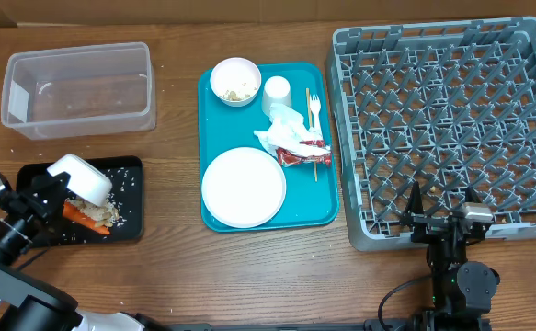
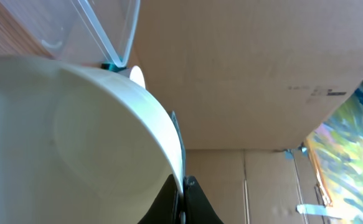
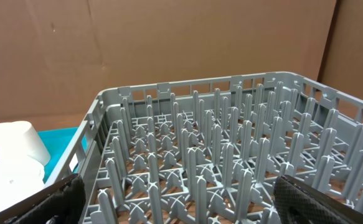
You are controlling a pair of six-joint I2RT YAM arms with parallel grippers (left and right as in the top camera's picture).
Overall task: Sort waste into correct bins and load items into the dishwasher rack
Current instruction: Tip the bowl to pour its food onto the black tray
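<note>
My left gripper (image 1: pixel 54 188) is shut on the rim of a small white bowl (image 1: pixel 82 178), tipped on its side over the black tray (image 1: pixel 128 213); in the left wrist view the bowl (image 2: pixel 69 130) fills the left and my left gripper (image 2: pixel 182 186) pinches its rim. An orange carrot (image 1: pixel 84 219) and rice scraps (image 1: pixel 111 211) lie in the black tray. The clear tub (image 1: pixel 79 89) stands behind it. On the teal tray (image 1: pixel 327 175) are a second bowl (image 1: pixel 235 81), a cup (image 1: pixel 276 95), a fork (image 1: pixel 313 110), a napkin (image 1: pixel 284 129), a red wrapper (image 1: pixel 297 154), a stick (image 1: pixel 311 138) and a plate (image 1: pixel 243 187). My right gripper (image 1: pixel 451 218) is open at the grey rack's (image 1: pixel 451 119) near edge.
Brown cardboard walls stand behind the table. The rack (image 3: pixel 218 162) fills the right wrist view, with the cup (image 3: pixel 16 140) at its left. Rice grains are scattered on the wood near the black tray.
</note>
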